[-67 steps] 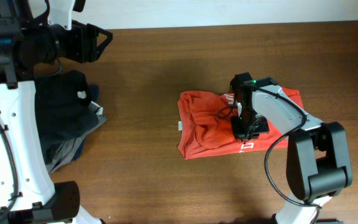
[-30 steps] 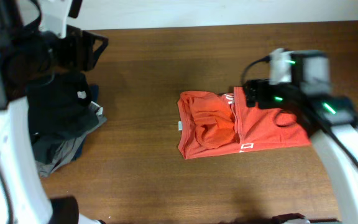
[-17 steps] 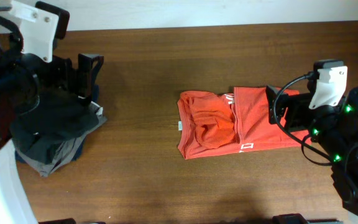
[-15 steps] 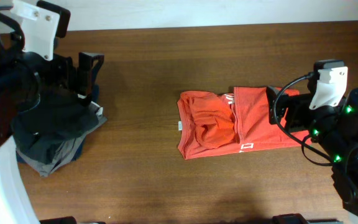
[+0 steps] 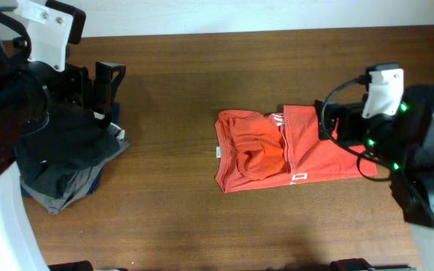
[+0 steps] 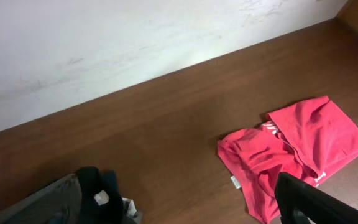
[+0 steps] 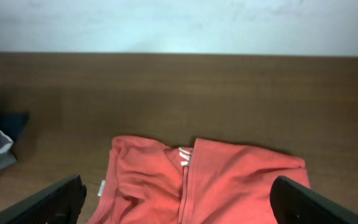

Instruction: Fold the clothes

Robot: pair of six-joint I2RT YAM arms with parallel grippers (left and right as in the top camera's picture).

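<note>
The clothes, a red-orange T-shirt [image 5: 277, 150], lie partly folded in the middle of the table. Its right half is flat and its left half is rumpled, with white lettering near the front edge. My right gripper [image 5: 325, 122] hovers over the shirt's right end, open and empty. In the right wrist view its two fingers [image 7: 48, 202] stand wide apart with the shirt [image 7: 210, 180] below them. My left gripper [image 5: 105, 86] hangs open at the far left, well away from the shirt. In the left wrist view one finger [image 6: 306, 202] shows at the bottom right, over the shirt [image 6: 291, 146].
A pile of dark and grey garments [image 5: 66, 154] lies at the left under my left arm and shows as the dark pile [image 6: 73, 199] in the left wrist view. A white wall runs behind the table's far edge [image 7: 179, 53].
My right gripper has lifted off the middle of the shirt and drawn back to its right end. My left arm has shifted over the dark pile and its gripper has opened wider.
</note>
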